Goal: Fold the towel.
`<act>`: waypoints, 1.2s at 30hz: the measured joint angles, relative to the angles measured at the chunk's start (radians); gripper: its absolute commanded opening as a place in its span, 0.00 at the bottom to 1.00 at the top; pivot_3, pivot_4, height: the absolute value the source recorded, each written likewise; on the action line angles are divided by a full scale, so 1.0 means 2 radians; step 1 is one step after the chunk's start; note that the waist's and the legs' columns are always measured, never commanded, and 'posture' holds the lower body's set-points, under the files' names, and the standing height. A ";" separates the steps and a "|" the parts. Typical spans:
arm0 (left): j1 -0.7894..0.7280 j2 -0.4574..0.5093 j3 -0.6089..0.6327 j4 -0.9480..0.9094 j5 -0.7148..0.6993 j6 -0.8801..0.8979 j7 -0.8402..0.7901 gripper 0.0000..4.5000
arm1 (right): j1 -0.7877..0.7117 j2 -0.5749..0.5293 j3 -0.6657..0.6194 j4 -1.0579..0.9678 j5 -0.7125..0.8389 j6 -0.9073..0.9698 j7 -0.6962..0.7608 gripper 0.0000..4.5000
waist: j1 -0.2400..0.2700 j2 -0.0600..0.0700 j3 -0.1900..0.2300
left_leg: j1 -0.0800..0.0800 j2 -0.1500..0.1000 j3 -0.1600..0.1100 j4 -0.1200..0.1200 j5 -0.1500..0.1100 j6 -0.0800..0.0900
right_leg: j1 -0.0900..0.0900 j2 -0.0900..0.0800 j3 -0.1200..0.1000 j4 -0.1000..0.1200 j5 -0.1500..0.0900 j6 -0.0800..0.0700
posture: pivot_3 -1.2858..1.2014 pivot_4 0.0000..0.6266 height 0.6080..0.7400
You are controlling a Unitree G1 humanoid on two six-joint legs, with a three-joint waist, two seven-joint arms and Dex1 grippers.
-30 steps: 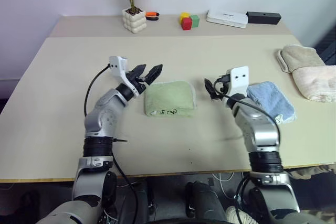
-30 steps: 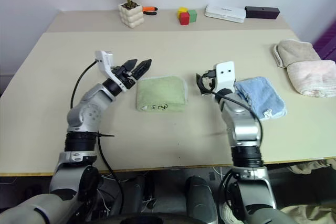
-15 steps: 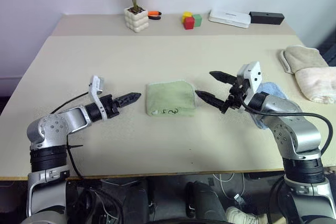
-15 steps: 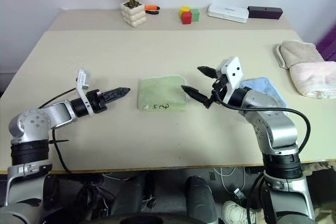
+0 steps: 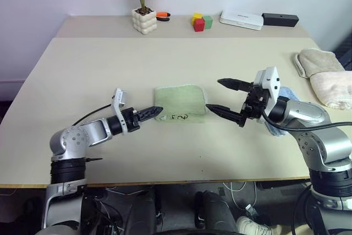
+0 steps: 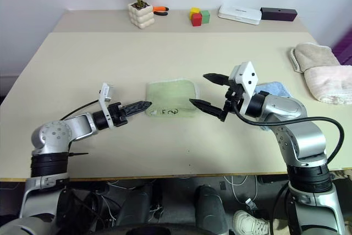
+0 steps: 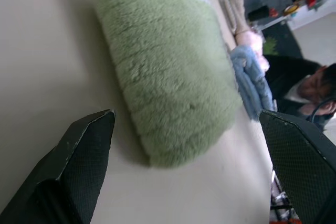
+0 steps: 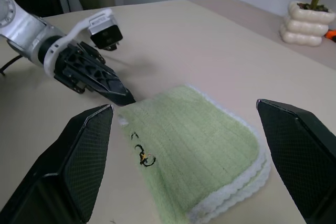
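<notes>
In the middle of the counter [image 5: 82, 70] lies the towel [image 5: 179, 102], light green, folded into a thick rectangle with whitish scalloped edging showing along its layered edges. A small dark mark is printed near its front edge [image 5: 179, 117]; it looks like a few handwritten characters, but I cannot read them.

The left hand [image 5: 152, 112] lies low over the counter at the towel's front left corner, its black fingertips right at the edge of the cloth; whether they touch it I cannot tell. In the left wrist view its two fingers [image 7: 79, 161] stand wide apart with the towel between and beyond them, and it holds nothing. The right hand [image 5: 219, 96] hovers just to the right of the towel, above the counter, its two fingers spread wide, one above the other, and empty.

Behind the right hand lies a small blue cloth [image 5: 287, 94], partly hidden by the arm. At the counter's right edge sit two folded towels [image 5: 324, 75], beige and pinkish. Along the back stand a potted plant [image 5: 143, 4] in a white bumpy pot, an orange-handled tool [image 5: 162, 15], coloured blocks [image 5: 199, 22] in yellow, red and green, a flat white box [image 5: 242, 20] and a black box [image 5: 280, 19]; no writing on them can be read.
</notes>
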 measured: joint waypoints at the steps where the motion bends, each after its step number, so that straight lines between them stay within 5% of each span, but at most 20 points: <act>1: -0.004 -0.010 0.000 0.006 0.001 -0.003 0.004 1.00 | 0.000 0.000 0.000 0.000 -0.001 0.000 -0.001 0.99 | 0.002 0.000 0.000 | 0.000 0.000 0.000 0.000 0.000 0.000 | 0.000 0.000 0.000 0.000 0.000 0.000 | 0.52 0.24 0.96; 3: -0.014 -0.031 0.005 0.021 0.000 -0.003 0.013 1.00 | 0.000 0.000 0.000 0.000 -0.004 -0.002 -0.005 0.99 | 0.004 0.000 0.000 | 0.000 0.000 0.000 0.001 0.000 0.000 | 0.001 0.000 0.000 0.000 0.000 -0.001 | 0.52 0.24 0.96; 6: -0.033 -0.061 0.021 0.051 -0.004 0.002 0.035 0.80 | 0.000 0.000 0.001 0.000 -0.009 -0.005 -0.011 1.00 | 0.005 0.000 -0.001 | 0.000 0.000 -0.001 0.001 0.000 0.001 | 0.002 0.000 0.000 -0.001 -0.001 -0.001 | 0.52 0.24 0.96; 13: -0.067 -0.084 0.030 0.101 -0.004 0.012 0.052 0.01 | 0.000 0.000 0.001 0.000 -0.014 -0.011 -0.022 1.00 | 0.004 0.000 -0.001 | 0.000 -0.001 -0.001 0.001 -0.001 0.001 | 0.002 0.000 -0.001 -0.001 0.000 0.000 | 0.52 0.24 0.96; 21: -0.090 -0.092 0.044 0.133 0.002 -0.016 0.062 0.01 | 0.000 -0.002 0.001 0.001 -0.021 -0.015 -0.024 1.00 | 0.003 0.000 -0.001 | 0.001 0.000 -0.001 0.002 -0.001 0.001 | 0.002 0.000 -0.001 -0.001 0.000 -0.001 | 0.52 0.24 0.96; 36: -0.048 -0.056 0.185 0.147 0.083 -0.374 0.208 0.01 | -0.007 -0.014 0.011 0.034 -0.034 -0.035 -0.001 1.00 | -0.010 0.000 0.000 | 0.000 0.000 0.000 0.000 0.000 0.001 | 0.000 0.000 -0.001 -0.001 0.000 0.000 | 0.52 0.24 0.96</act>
